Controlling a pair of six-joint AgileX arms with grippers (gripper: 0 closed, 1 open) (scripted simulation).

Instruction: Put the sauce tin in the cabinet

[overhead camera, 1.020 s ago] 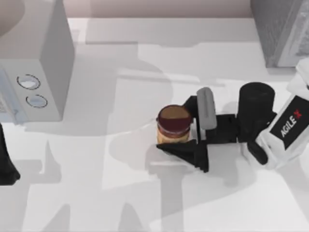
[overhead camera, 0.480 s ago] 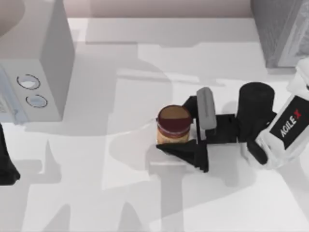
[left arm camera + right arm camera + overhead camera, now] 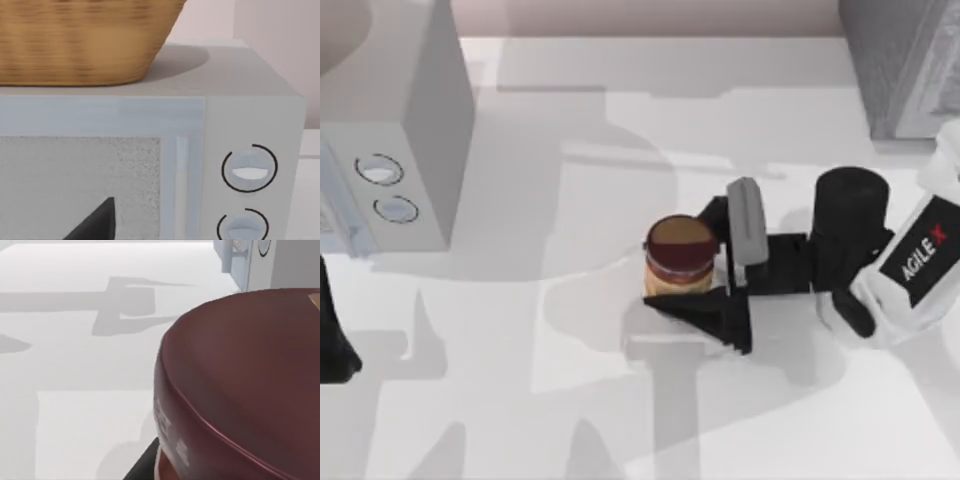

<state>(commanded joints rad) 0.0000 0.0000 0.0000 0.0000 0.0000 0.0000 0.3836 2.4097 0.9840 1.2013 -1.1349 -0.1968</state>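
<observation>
Two black fingers of the right gripper (image 3: 705,262) sit either side of the sauce tin (image 3: 678,256), near the middle of the table (image 3: 570,400); one lies along the tin's near side and the other shows behind it, and they look pressed against the tin, which stands upright on the white surface. From the right wrist camera the tin's dark maroon top (image 3: 240,385) looms close, with a dark fingertip (image 3: 142,467) at its base. Behind the gripper, the right arm's white casing (image 3: 910,265) reaches in from the table's right edge. At the left edge, the left arm (image 3: 332,335) is parked as a dark shape; I cannot tell how its fingers stand. Its wrist camera faces the pale-grey box with two round dials (image 3: 249,167), a woven basket (image 3: 85,40) resting on top. Farthest off, in the far right corner, stands the dark-grey speckled cabinet (image 3: 895,65), well apart from the tin.
</observation>
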